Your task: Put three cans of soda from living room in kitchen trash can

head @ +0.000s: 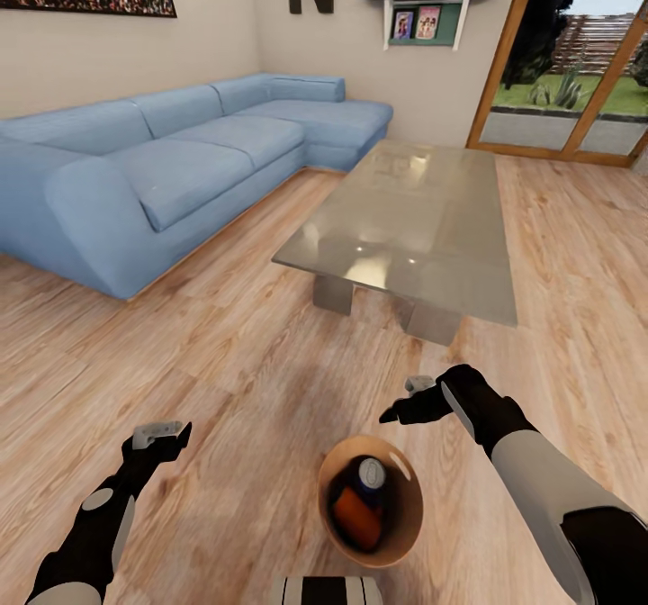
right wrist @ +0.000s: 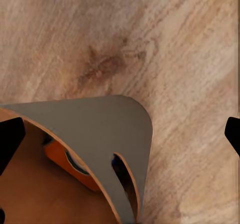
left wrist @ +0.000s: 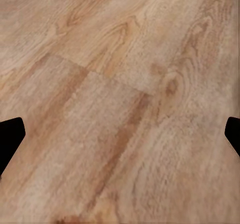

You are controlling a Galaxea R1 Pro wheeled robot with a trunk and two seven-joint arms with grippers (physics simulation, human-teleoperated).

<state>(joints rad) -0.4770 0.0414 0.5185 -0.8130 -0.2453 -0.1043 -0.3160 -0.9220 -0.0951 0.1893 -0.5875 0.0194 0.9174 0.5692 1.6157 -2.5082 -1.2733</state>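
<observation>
On the far left, the long light-blue sofa (head: pixel 171 164) runs along the wall of the living room, with bare wooden floor (head: pixel 225 344) in front of it. Nearer, low on the left, the left gripper (head: pixel 162 434) hangs over that bare floor with nothing between its fingers; in the left wrist view its dark fingertips sit at opposite edges, so it stands wide.

At near centre stands the trash can (head: pixel 409 519), copper-brown inside, on the floor just in front of the robot. In it lie an orange soda can (head: pixel 357 519) and a dark blue soda can (head: pixel 369 479) with its silver top up; whether a third lies beneath them I cannot tell.

Just right of and slightly beyond the bin's rim hovers the right gripper (head: pixel 407 402), pointing left, empty and spread wide. The bin lies near and a little left of it, far closer than to the left gripper, so the right arm looks better placed for the bin.

Farther off, centre-right, the glass coffee table (head: pixel 423 218) carries no can that I can see.
</observation>
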